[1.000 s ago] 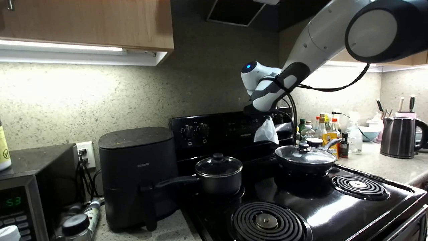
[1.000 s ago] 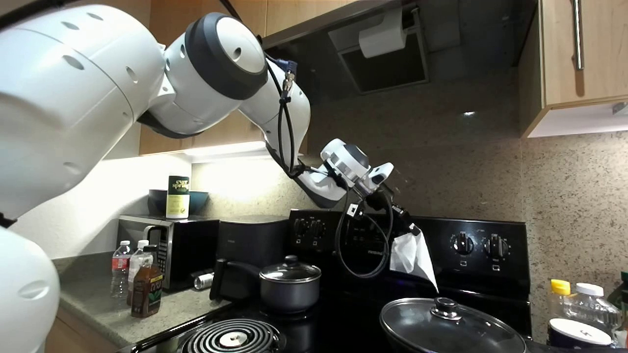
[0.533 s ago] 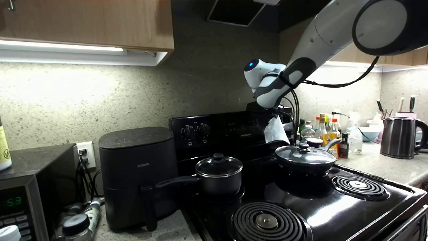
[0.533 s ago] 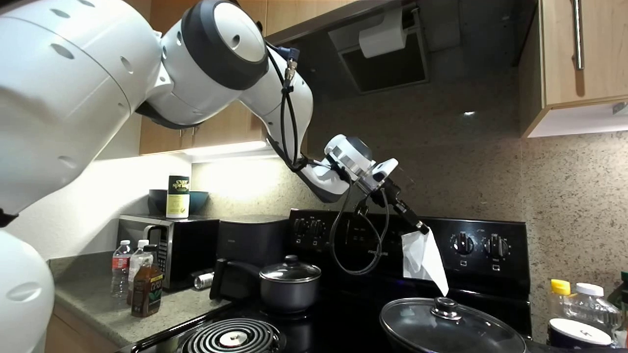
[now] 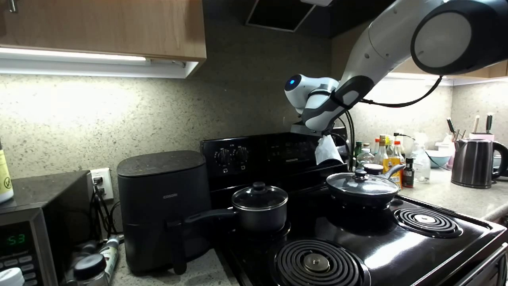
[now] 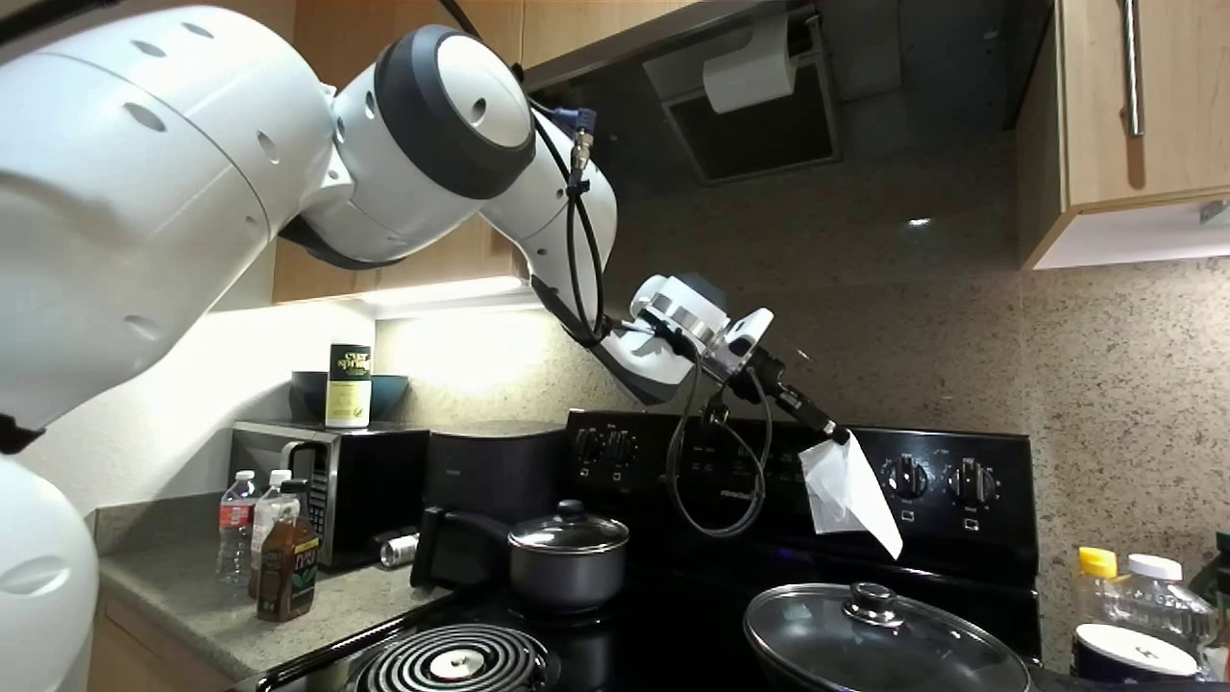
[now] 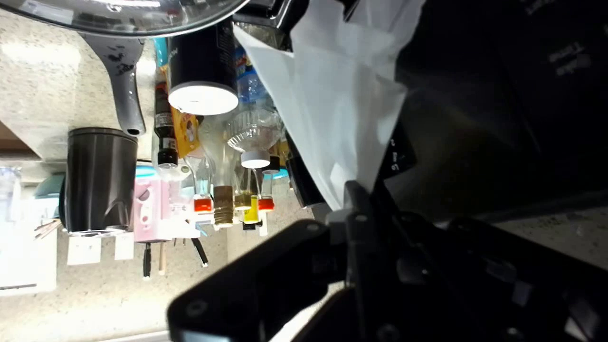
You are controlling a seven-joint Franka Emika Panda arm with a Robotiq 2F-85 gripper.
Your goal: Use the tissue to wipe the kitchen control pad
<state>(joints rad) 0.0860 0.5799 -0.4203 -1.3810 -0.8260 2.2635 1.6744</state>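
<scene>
Raised slightly since the earlier frame, the black two-fingered gripper and its load have also shifted rightwards in an exterior view. Nearest the viewer there, the white, dark-banded robot arm reaches in from the left edge. Towards the front of the glossy black stovetop lies a black spiral coil burner. Behind it stands a dark grey metal saucepan with a clear glass lid, its handle pointing towards a matte black, rounded air fryer. Also at the rear, farther along the stovetop, a black frying pan sits under a second clear glass lid.

Gripper condition: fingers brought together, pinching the upper end of a creased white paper tissue; the wrist view agrees, with the sheet spreading out from the fingertips. Tissue position: hanging at a slant, near the frying pan, clear of its lid in both exterior views, and in front of the long, glossy black, upright control panel. Contact between tissue and panel cannot be determined from these views. Beyond the panel rises a speckled beige wall, darkest directly above the stove.
</scene>
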